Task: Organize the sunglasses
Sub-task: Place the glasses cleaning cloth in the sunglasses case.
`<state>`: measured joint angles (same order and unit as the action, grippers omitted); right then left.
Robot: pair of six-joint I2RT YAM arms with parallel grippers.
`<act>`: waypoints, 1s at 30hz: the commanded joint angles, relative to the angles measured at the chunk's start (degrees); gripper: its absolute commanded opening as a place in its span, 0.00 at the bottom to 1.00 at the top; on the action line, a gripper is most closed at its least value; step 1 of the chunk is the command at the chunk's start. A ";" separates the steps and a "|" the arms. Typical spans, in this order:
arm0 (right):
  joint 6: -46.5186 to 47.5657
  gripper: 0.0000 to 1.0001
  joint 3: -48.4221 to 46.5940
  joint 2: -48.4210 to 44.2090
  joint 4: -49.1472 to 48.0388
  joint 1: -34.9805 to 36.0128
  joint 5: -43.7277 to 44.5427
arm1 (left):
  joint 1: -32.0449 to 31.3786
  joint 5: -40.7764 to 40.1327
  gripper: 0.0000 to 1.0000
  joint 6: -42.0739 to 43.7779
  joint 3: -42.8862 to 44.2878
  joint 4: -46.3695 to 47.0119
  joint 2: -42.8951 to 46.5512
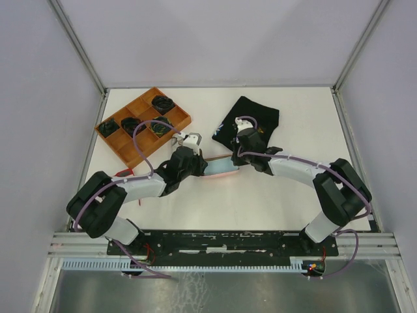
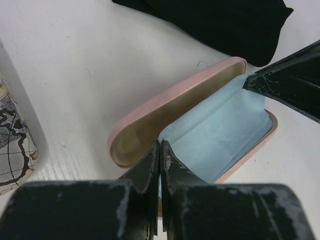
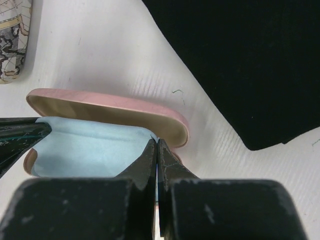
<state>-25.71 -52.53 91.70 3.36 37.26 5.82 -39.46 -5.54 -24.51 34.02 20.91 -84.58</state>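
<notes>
The oblong pink glasses case [image 1: 221, 173] lies open at mid-table, with a light blue cloth [image 2: 220, 135] spread in it. My left gripper [image 2: 160, 145] is shut on the cloth's far corner at the case's left end. My right gripper [image 3: 156, 142] is shut on the cloth's corner at the case's right end, and its tip shows in the left wrist view [image 2: 250, 82]. The cloth [image 3: 90, 150] covers only the front part of the case's inside. A red sliver [image 1: 124, 173] shows beside the left arm; I cannot tell if it is the red sunglasses. The brown-tinted pair is not in view.
A grey patterned glasses case [image 3: 12, 40] lies just behind and to the left of the pink case [image 2: 15, 145]. A black cloth [image 1: 251, 120] lies behind the right gripper. A wooden compartment tray [image 1: 112, 145] with dark items stands at the back left.
</notes>
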 commanded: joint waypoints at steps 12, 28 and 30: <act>1.06 0.00 -3.33 3.90 -4.46 -1.59 -1.62 | 1.10 -2.11 0.03 5.41 2.85 6.45 -4.39; 0.14 0.00 -3.74 5.30 -5.79 -2.51 -1.77 | 1.54 -3.26 0.03 6.67 3.68 6.69 -5.81; 0.08 0.00 -3.87 5.55 -5.75 -2.58 -2.02 | 1.57 -3.70 0.03 6.75 3.73 6.61 -5.77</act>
<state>-25.47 -53.74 96.75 -0.03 35.11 3.90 -38.33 -6.76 -20.47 35.90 24.58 -90.00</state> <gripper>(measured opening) 0.005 0.043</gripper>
